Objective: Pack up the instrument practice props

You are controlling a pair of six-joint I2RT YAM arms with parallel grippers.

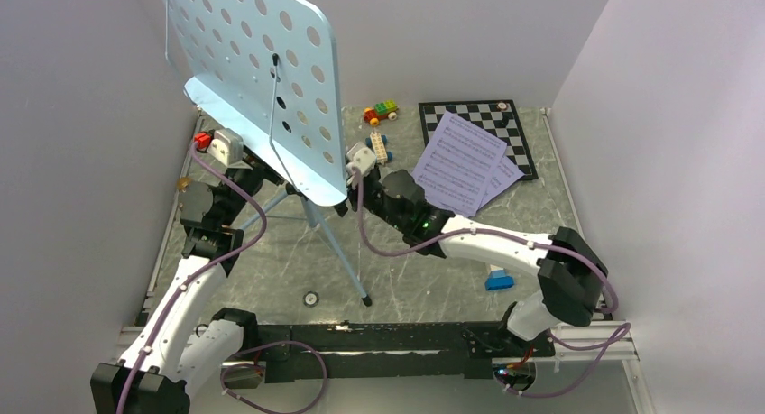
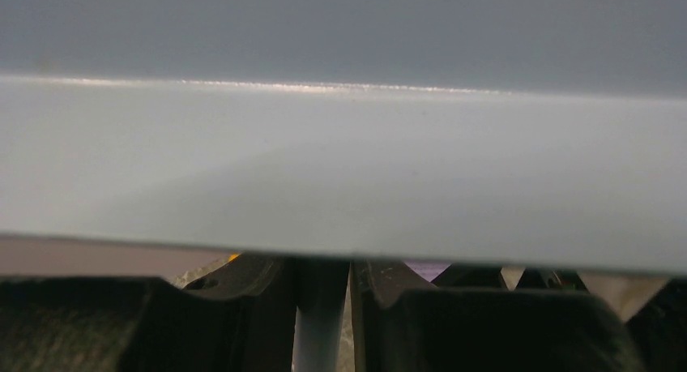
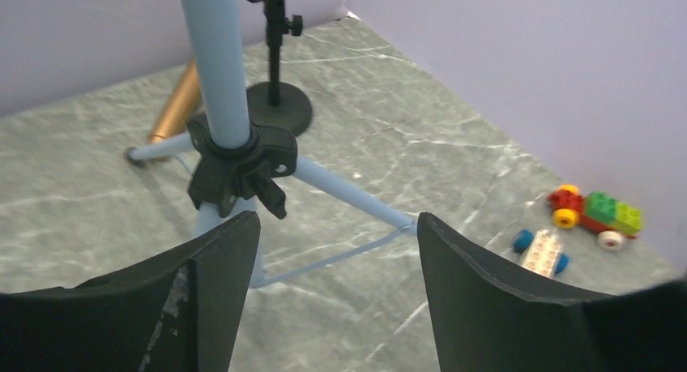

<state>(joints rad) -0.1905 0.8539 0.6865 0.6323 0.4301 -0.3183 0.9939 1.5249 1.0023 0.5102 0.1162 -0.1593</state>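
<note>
One music stand (image 1: pixel 209 96), pole tight between left fingers (image 2: pixel 397 315); right fingers (image 3: pixel 486 307) apart; two sheet-music pages (image 1: pixel 460 157).

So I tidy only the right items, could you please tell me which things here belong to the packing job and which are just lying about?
To pack: music stand, sheet-music pages, microphone, mic stand.
Lying about: chessboard, toy brick car, loose blue brick.

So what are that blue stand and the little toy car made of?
The stand looks like painted sheet metal: a smooth pale-blue satin coat, punched round holes and a thin edge. Its pole seems to be painted tube, and the collar black plastic. The car is bright, glossy bricks, probably moulded plastic.
</note>
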